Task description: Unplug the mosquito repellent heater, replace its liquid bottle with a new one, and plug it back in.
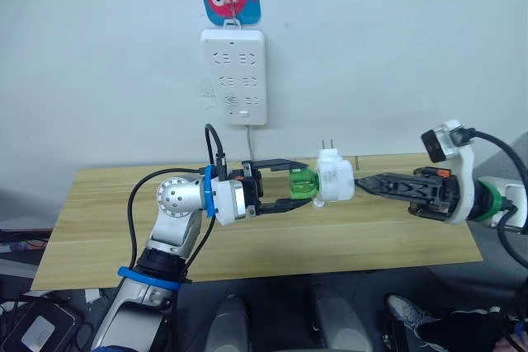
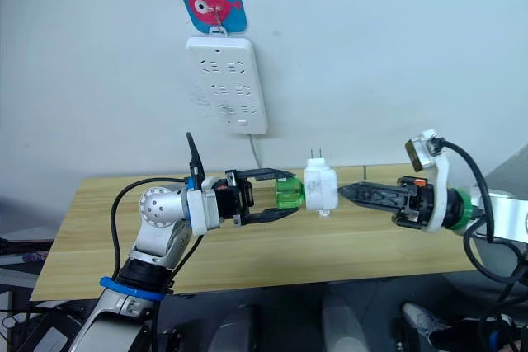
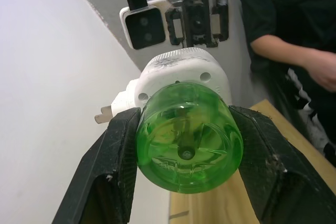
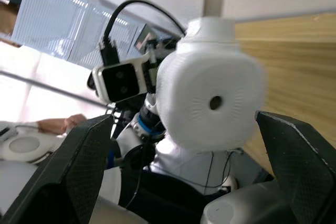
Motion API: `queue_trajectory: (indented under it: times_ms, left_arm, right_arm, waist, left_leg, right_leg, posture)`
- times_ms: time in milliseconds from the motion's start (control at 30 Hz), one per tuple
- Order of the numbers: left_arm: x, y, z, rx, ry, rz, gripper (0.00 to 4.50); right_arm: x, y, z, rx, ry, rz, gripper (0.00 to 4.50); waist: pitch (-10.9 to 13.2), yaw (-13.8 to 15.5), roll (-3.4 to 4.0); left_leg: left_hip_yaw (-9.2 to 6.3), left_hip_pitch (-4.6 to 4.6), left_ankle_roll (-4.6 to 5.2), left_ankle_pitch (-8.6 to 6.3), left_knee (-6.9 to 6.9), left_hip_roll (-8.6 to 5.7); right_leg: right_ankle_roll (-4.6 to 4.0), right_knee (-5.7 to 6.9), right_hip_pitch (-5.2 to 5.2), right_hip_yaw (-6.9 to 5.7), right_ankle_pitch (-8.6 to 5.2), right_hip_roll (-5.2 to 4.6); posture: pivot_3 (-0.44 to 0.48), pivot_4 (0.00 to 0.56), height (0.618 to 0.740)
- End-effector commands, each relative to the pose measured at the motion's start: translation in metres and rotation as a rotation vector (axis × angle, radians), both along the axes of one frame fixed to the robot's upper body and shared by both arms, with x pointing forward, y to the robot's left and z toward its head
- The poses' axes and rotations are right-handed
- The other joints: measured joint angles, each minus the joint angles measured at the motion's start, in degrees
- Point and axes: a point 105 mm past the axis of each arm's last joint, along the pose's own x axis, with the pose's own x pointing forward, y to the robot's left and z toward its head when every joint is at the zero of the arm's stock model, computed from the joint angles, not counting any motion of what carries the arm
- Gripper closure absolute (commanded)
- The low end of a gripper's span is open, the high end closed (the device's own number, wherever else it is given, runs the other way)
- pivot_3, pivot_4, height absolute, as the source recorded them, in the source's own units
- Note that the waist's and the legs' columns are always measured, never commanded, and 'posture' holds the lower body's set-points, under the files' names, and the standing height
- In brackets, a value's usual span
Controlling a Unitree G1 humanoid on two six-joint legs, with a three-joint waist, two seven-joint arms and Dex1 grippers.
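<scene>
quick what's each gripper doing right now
Left gripper: shut on the green bottle, still joined to the mosquito repellent heater.
Right gripper: open, fingers apart either side of the heater's round face.

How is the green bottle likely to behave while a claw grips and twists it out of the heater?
The green bottle looks like smooth, round clear plastic, so it may slip or spin between the left claw fingers. It seems small and probably light. If released onto the table, it would likely roll.
</scene>
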Motion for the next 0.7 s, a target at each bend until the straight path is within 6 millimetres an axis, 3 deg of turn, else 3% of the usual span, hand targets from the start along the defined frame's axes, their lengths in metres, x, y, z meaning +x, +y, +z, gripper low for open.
queue_trajectory:
  times_ms: [33,400,700]
  left_arm:
    - [-0.011,-0.006,0.020,-0.052,-0.049,-0.055,2.20]
    - [-0.014,-0.004,0.024,-0.054,-0.061,-0.047,2.20]
    - [-0.018,-0.010,0.027,-0.069,-0.043,-0.070,2.20]
  right_arm:
    - [0.000,0.007,0.005,0.004,-0.035,0.028,0.00]
    - [0.005,-0.007,0.000,-0.024,0.007,0.015,0.00]
    - [0.000,0.012,0.011,0.044,-0.015,0.090,0.00]
  waist:
    - [0.00,-0.01,0.00]
    - [0.00,0.17,0.00]
    - [0.00,0.18,0.00]
  left_leg:
    - [0.00,0.00,0.00,0.00,0.00,0.00]
    - [-0.03,-0.01,0.00,0.00,-0.01,0.00]
    - [-0.03,-0.01,0.00,0.00,-0.01,0.00]
  right_leg:
    - [0.00,0.00,0.00,0.00,0.00,0.00]
    - [0.00,-0.03,0.00,-0.03,0.00,0.00]
    - [0.00,-0.03,0.00,-0.02,0.00,0.01]
  posture:
    - [-0.174,0.205,0.725]
    - [-0.156,0.202,0.725]
    - [-0.159,0.201,0.725]
